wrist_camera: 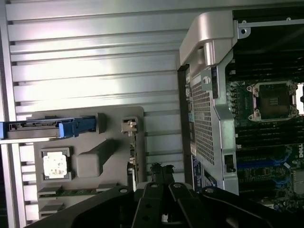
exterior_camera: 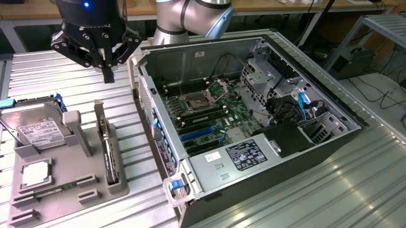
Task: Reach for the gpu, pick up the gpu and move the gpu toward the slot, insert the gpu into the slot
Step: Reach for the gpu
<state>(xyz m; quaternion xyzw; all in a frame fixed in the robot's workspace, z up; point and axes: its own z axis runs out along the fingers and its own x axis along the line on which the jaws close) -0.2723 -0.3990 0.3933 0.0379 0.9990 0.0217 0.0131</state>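
Observation:
The gpu (exterior_camera: 109, 151) stands on edge in a grey holder tray (exterior_camera: 70, 183) at the exterior view's left, its silver bracket (exterior_camera: 99, 116) at the far end. My gripper (exterior_camera: 109, 75) hangs above the table beyond that bracket end, shut with nothing between its fingers and apart from the card. In the wrist view the gripper (wrist_camera: 159, 178) sits close to the gpu (wrist_camera: 135, 156), seen edge-on. The slot (exterior_camera: 200, 135) is a blue strip on the green motherboard inside the open computer case; the slot (wrist_camera: 256, 164) shows blue in the wrist view too.
The holder tray also carries a silver hard drive (exterior_camera: 33, 129), a square CPU (exterior_camera: 37, 174) and a green memory stick (exterior_camera: 56, 190). The open case (exterior_camera: 166, 161) stands just beside the tray on the exterior view's right, on a ribbed metal table (exterior_camera: 330, 190).

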